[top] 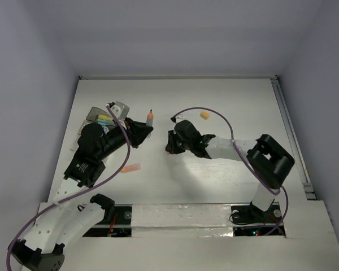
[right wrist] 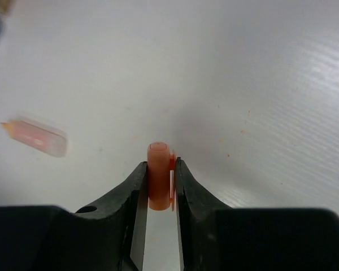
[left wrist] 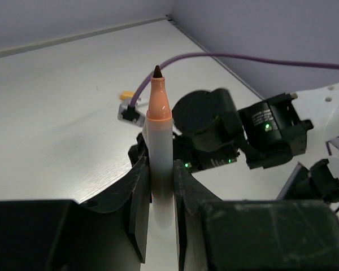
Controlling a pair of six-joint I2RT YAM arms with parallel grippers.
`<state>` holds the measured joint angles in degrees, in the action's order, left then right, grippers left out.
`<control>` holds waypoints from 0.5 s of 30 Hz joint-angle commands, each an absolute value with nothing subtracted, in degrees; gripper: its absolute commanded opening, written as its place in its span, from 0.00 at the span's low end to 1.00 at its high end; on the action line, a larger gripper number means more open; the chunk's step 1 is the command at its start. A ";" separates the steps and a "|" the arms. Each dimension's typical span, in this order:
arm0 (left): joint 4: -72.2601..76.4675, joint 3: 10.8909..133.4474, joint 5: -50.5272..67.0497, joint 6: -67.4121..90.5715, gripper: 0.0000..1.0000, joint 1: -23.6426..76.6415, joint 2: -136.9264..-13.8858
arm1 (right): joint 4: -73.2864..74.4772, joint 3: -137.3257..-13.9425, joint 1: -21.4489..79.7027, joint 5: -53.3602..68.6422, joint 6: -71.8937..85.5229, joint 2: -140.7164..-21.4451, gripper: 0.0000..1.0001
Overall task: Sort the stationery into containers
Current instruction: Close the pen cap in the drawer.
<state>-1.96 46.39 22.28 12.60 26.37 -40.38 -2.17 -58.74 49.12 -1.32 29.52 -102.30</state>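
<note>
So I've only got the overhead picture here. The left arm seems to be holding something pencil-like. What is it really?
Observer: The left wrist camera shows a marker with a white barrel and an orange neck. It is clamped in the left gripper, tip pointing away from it.
Visitor: Has it got its lid on?
Observer: No, the dark tip is bare.
Visitor: And the right arm? From above I see only an orange speck.
Observer: Its wrist camera shows a short orange cap, round-ended, pinched in the right gripper just above the table.
</note>
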 commanded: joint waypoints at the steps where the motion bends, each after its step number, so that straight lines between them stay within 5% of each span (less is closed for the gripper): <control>1: 5.79 45.88 30.32 14.94 0.00 25.75 -40.34 | -11.67 -58.71 48.25 -1.05 27.25 -90.92 0.00; 15: 36.10 41.75 51.50 35.85 0.00 23.47 -44.91 | -36.38 -56.95 43.68 8.86 26.01 -70.84 0.00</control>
